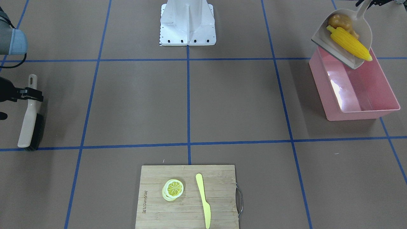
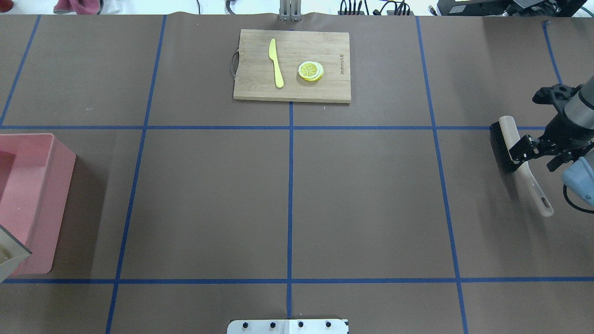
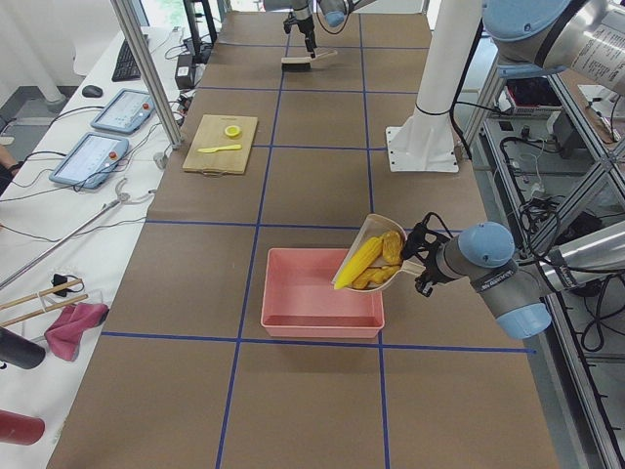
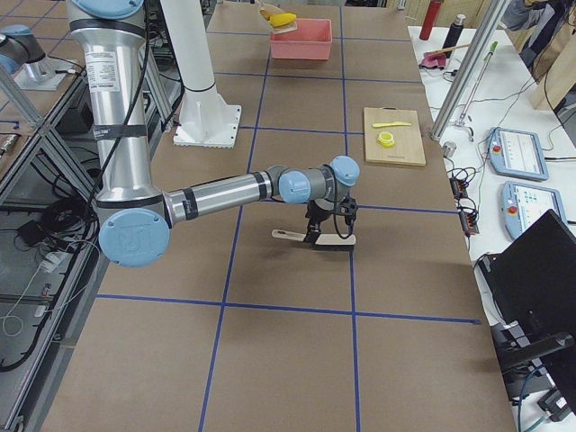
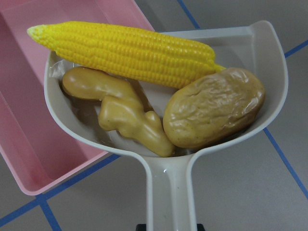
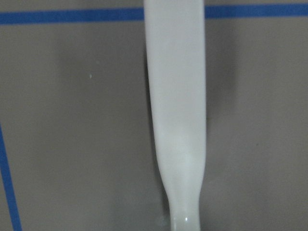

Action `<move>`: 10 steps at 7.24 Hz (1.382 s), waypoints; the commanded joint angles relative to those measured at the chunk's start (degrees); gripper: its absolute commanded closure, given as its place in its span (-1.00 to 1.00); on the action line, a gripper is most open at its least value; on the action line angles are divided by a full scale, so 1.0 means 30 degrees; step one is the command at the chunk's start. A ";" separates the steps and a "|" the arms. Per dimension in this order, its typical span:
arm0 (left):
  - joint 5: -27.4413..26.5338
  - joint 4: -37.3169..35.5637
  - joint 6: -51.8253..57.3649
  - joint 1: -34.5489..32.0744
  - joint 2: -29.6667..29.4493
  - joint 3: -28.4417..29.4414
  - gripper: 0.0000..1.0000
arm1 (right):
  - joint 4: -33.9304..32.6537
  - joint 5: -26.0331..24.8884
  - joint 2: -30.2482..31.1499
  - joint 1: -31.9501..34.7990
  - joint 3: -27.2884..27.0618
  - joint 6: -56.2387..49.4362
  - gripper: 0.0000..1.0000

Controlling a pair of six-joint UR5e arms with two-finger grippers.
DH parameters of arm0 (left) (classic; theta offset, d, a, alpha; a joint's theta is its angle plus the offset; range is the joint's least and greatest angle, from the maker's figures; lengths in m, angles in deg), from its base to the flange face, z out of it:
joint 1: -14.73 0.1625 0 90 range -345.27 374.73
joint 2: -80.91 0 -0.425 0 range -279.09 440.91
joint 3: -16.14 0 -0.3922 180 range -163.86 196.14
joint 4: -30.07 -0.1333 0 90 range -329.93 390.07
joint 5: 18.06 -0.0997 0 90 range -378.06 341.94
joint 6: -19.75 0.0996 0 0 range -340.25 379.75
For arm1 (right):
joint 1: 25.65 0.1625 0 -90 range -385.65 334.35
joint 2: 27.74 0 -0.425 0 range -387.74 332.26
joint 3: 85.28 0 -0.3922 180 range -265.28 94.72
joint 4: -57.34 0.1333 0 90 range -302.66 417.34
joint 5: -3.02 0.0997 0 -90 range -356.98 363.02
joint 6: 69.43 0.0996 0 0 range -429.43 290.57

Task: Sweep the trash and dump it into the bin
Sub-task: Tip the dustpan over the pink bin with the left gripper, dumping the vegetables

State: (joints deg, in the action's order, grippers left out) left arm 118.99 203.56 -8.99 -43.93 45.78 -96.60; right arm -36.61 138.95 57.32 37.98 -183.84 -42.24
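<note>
Yellow corn (image 5: pixel 125 53) beyond left end effector (image 3: pixel 420 262)

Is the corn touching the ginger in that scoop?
Touching. The left wrist view shows the corn lying directly on the ginger, at its upper end, no gap.

Yellow corn cob (image 5: pixel 125 50) at twelve o'clock, brown oval potato (image 5: pixel 214 113) at four, tan ginger root (image 5: pixel 120 113) at eight, in a dustpan (image 5: pixel 168 192) over the pink rectangular tub (image 5: pixel 24 110).
</note>
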 commanded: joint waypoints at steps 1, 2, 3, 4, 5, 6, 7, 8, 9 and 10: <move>0.2090 -0.2185 0.0000 -0.0716 -0.0011 -0.0706 1.00 | -0.0002 -0.0717 -0.0144 0.2599 -0.0191 -0.0562 -1.00; 0.3114 -0.3733 0.0000 -0.1269 -0.0069 -0.1289 1.00 | -0.0002 -0.1909 0.0032 0.3858 -0.0191 -0.1988 -1.00; 0.3444 -0.4502 0.0000 -0.1536 -0.0070 -0.1498 1.00 | -0.0002 -0.2008 0.0904 0.5407 -0.0191 -0.4728 -1.00; 0.3911 -0.5032 0.0000 -0.1596 -0.0070 -0.1500 1.00 | 0.0027 -0.1980 0.2305 0.6844 -0.0278 -0.7018 -1.00; 0.4438 -0.5791 0.0000 -0.2003 -0.0128 -0.1500 1.00 | 0.0028 -0.1980 0.3392 0.7526 -0.0830 -0.7447 -1.00; 0.5226 -0.7075 0.0000 -0.2384 -0.0215 -0.1703 1.00 | 0.0028 -0.2212 0.3693 0.7735 -0.1183 -0.7451 -1.00; 0.5437 -0.8277 0.0000 -0.2649 -0.0216 -0.2053 1.00 | 0.0028 -0.2214 0.3841 0.7883 -0.1187 -0.7451 -1.00; 0.5990 -0.9681 0.0000 -0.2942 -0.0245 -0.2405 1.00 | 0.0028 -0.2156 0.4132 0.7971 -0.1158 -0.7480 -1.00; 0.6141 -1.0362 0.0000 -0.3206 -0.0361 -0.2409 1.00 | 0.0028 -0.2156 0.4106 0.7972 -0.1187 -0.7481 -1.00; 0.6229 -1.1152 0.0000 -0.3382 -0.0363 -0.2409 1.00 | 0.0057 -0.2156 0.4048 0.7972 -0.1187 -0.7481 -1.00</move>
State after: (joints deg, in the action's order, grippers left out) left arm 137.08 173.26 -8.99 -53.27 44.83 -103.66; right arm -36.51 132.47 69.48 61.82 -187.35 -64.65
